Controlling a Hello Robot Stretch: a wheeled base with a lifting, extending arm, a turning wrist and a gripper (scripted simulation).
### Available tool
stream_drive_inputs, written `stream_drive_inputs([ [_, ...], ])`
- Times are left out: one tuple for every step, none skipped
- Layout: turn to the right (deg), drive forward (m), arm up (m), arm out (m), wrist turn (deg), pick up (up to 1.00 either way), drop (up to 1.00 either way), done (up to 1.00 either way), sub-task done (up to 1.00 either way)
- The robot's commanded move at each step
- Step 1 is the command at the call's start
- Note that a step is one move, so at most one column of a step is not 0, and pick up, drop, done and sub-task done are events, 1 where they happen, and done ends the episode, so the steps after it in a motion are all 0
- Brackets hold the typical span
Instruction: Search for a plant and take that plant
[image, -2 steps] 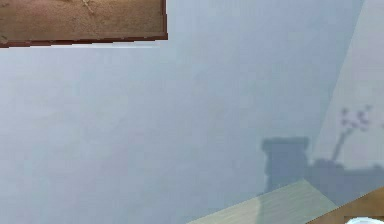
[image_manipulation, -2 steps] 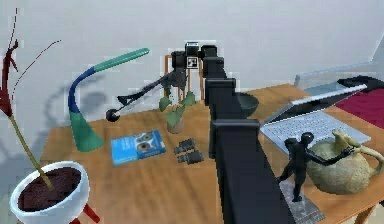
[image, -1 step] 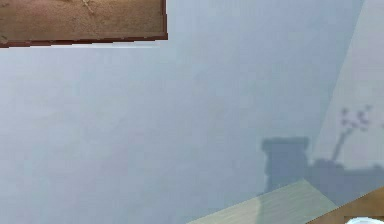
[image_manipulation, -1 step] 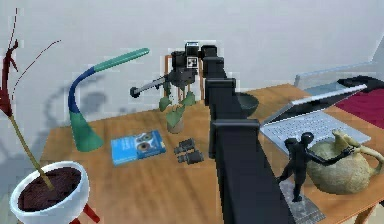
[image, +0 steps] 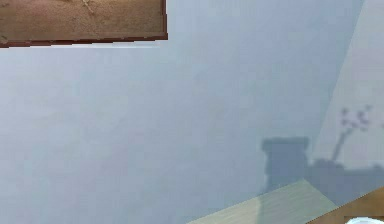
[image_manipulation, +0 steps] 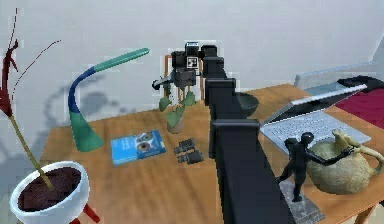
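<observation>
Right now the gripper (image_manipulation: 178, 90) is at a small green plant (image_manipulation: 176, 116) toward the far side of the table (image_manipulation: 120, 175); I cannot tell whether it holds it. A lamp (image_manipulation: 92, 105) stands near, and a statue (image_manipulation: 300, 165) is beside the arm (image_manipulation: 235, 150). A careless swing could probably topple either.

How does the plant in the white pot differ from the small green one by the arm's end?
The twig plant is tall with bare dark-red branches; the small green plant is short and leafy. The twig plant stands at the near corner of the table, the small green plant farther back by the gripper. Both are plants.
</observation>
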Motion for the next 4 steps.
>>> stream_drive_inputs([
  [0.0, 0.0, -0.2, 0.0, 0.0, 0.0, 0.0, 0.0, 0.0],
  [0.0, 0.0, 0.0, 0.0, 0.0, 1.0, 0.0, 0.0, 0.0],
  [0.0, 0.0, 0.1, 0.0, 0.0, 0.0, 0.0, 0.0, 0.0],
  [0.0, 0.0, 0.0, 0.0, 0.0, 0.0, 0.0, 1.0, 0.0],
])
